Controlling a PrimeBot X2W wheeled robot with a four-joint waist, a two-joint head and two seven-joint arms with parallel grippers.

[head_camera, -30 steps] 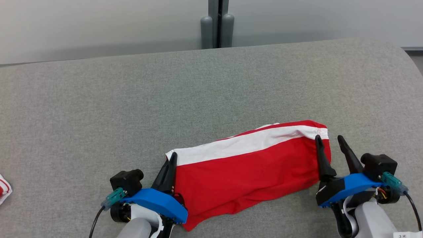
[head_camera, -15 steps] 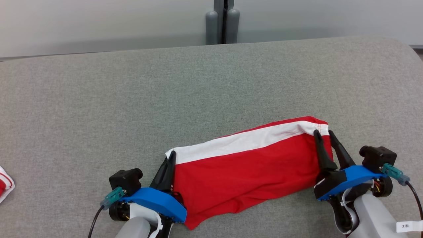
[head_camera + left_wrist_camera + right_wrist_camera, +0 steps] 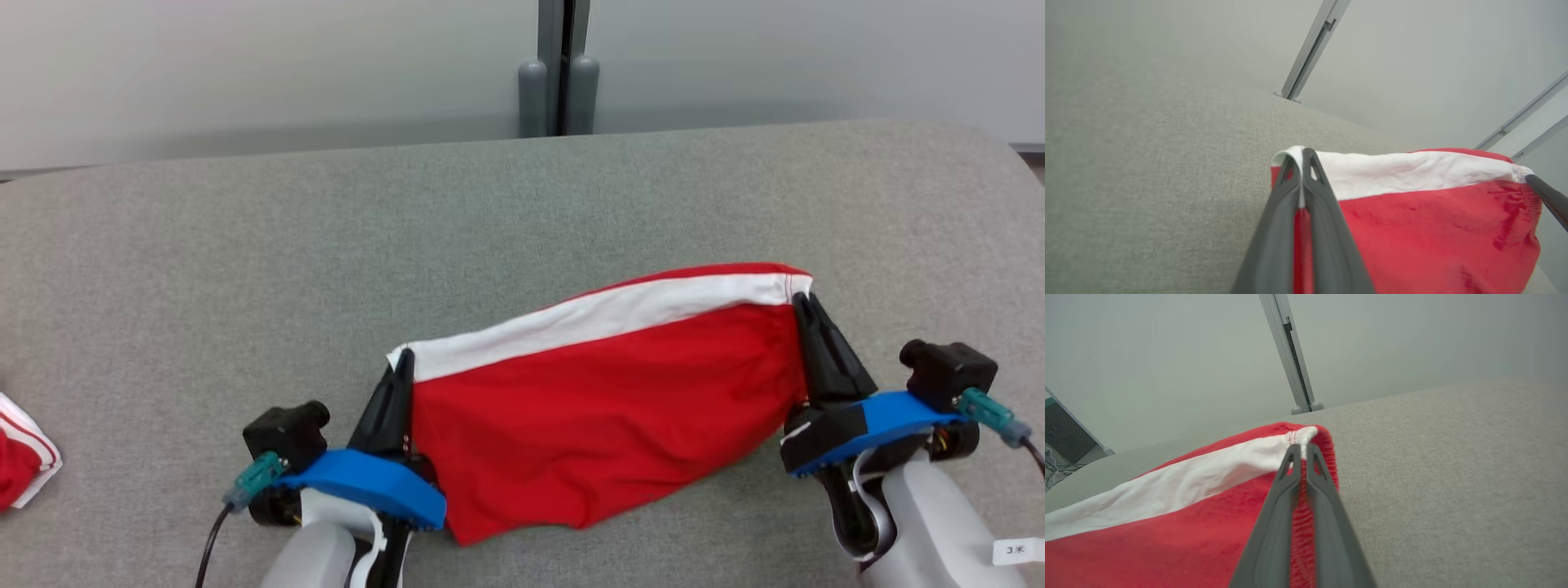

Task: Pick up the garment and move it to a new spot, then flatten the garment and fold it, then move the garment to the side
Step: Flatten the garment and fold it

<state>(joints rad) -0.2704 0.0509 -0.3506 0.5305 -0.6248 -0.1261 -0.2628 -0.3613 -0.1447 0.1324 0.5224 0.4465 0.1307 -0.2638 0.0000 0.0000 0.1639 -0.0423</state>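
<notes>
The garment (image 3: 596, 400) is red with a broad white band along its far edge. It hangs stretched between my two grippers over the grey padded table (image 3: 408, 229). My left gripper (image 3: 402, 359) is shut on the garment's left corner, where the white band (image 3: 1412, 173) ends. My right gripper (image 3: 802, 300) is shut on the right corner, pinching the gathered hem (image 3: 1306, 437). In the left wrist view my left gripper (image 3: 1301, 153) clamps the fabric fold, and the right gripper's finger shows at the far right. The garment's lower edge sags toward the table.
Another red and white piece of cloth (image 3: 20, 453) lies at the table's left edge. A pale wall with a grey vertical post (image 3: 559, 73) stands behind the table. The table's right edge curves down at the far right.
My right gripper has shut on the garment's right corner. Both grippers have risen with the garment, which now hangs taut between them. The camera has shifted a little.
</notes>
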